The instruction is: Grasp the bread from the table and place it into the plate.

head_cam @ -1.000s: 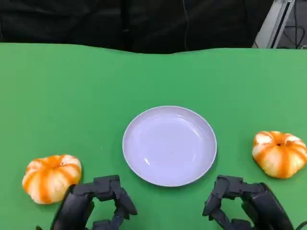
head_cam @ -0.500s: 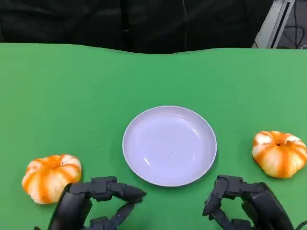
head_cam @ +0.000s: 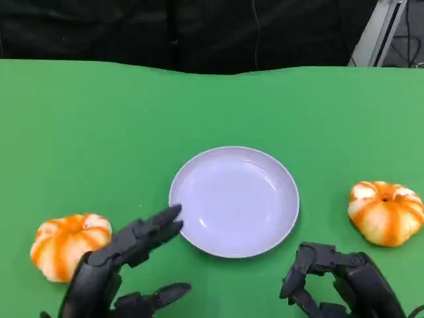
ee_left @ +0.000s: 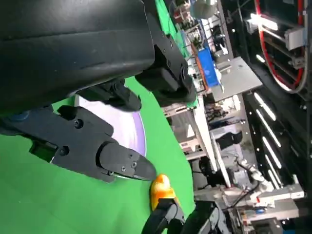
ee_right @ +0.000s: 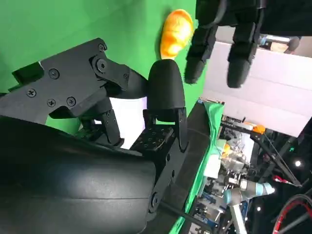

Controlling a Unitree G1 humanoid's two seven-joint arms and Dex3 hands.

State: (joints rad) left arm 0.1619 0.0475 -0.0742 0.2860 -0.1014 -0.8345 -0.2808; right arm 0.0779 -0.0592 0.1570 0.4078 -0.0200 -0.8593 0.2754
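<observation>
Two orange-and-white pumpkin-shaped breads lie on the green table, one at the left and one at the right. An empty white plate sits between them. My left hand is just right of the left bread, holding nothing, its fingers spread toward the plate's near-left rim. My right hand hovers near the front edge, below and left of the right bread, fingers curled in on nothing. The left wrist view shows the plate and the right bread. The right wrist view shows the left bread.
The green table stretches wide behind the plate to a dark backdrop. A metal frame stands off the far right corner.
My left hand's fingers have uncurled and spread out toward the plate. The right hand, both breads and the plate have stayed put.
</observation>
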